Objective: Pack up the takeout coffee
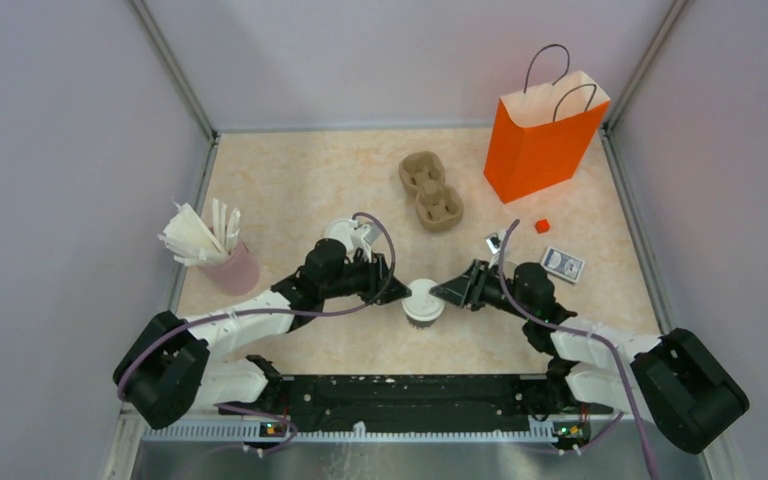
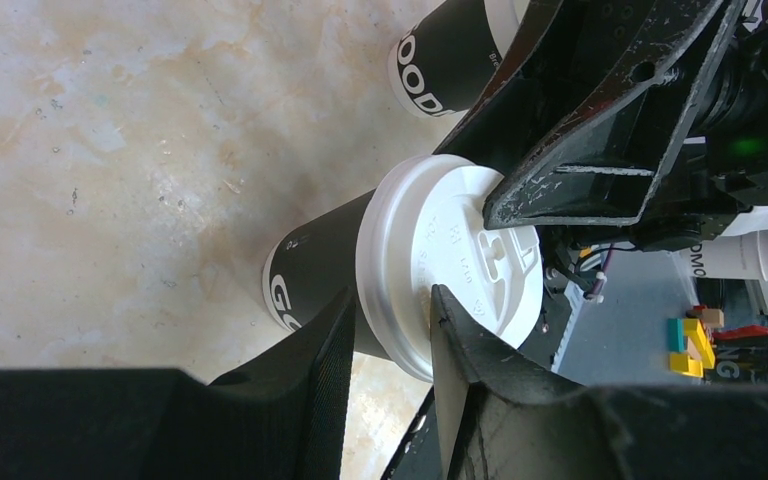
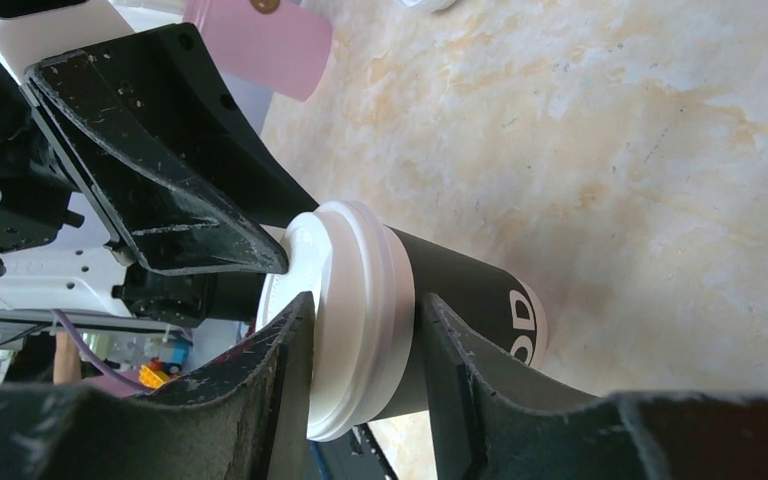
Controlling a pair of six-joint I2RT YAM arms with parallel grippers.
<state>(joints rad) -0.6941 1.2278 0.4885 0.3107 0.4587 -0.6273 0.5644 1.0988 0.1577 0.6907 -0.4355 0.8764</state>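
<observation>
Top external: takeout coffee (image 1: pixel 423 301); left gripper (image 1: pixel 401 297) at its 9 o'clock, right gripper (image 1: pixel 443 292) at 3, both pinching the lid rim (image 3: pixel 360 300) (lid-seating, likely). Next: left gripper opens, cup stays put.

Two lidded cups (image 1: pixel 423 298) (image 1: pixel 342 231), one pulp tray (image 1: pixel 430 190), one orange bag (image 1: pixel 540 150), one pink holder (image 1: pixel 235 270).

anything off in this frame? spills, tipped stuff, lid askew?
No spill, nothing tipped. One oddity: the left gripper and right gripper both pinch the lid rim of the same upright black paper cup with white plastic lid, from opposite sides, their tips almost meeting over it. The lid looks seated.
</observation>
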